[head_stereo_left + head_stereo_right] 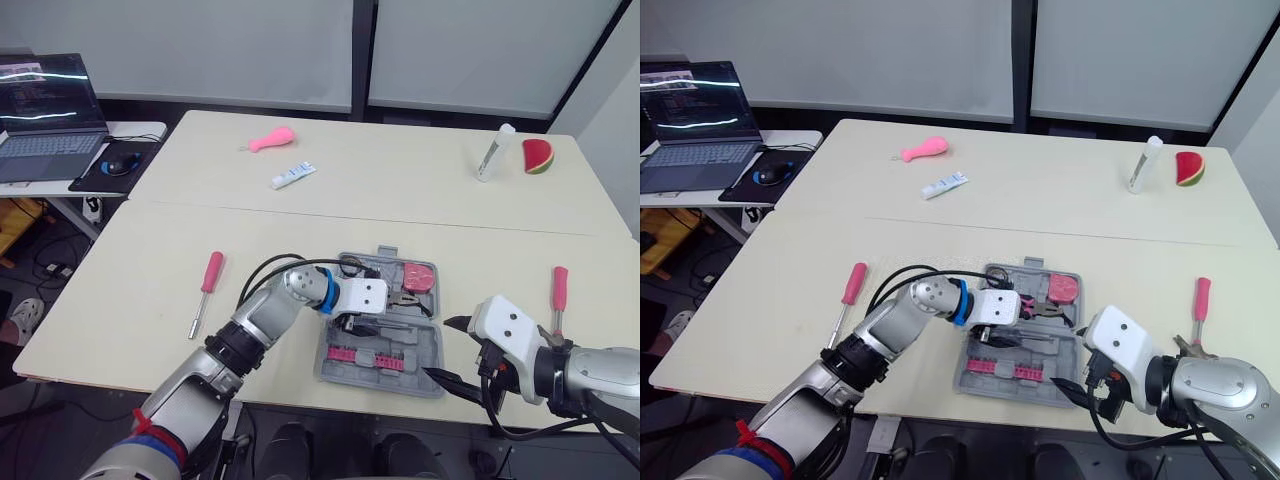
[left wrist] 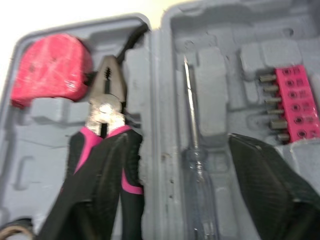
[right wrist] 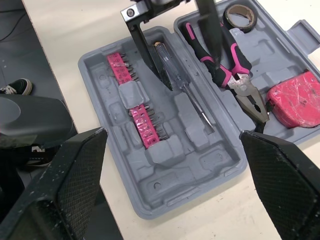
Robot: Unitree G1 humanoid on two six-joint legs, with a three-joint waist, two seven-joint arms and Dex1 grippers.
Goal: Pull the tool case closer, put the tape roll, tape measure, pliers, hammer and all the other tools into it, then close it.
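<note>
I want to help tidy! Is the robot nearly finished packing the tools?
Partly. The pliers, tape roll and tape measure lie in the open tool case. The left claw hangs open over it. A pink screwdriver and a pink-handled hammer wait on the table; closing comes last.

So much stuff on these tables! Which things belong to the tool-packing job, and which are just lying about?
Job: tool case, pliers, tape measure, tape roll, left pink-handled screwdriver, right pink-handled hammer.
Lying about: pink toy, tube, white bottle, watermelon slice, laptop.
</note>
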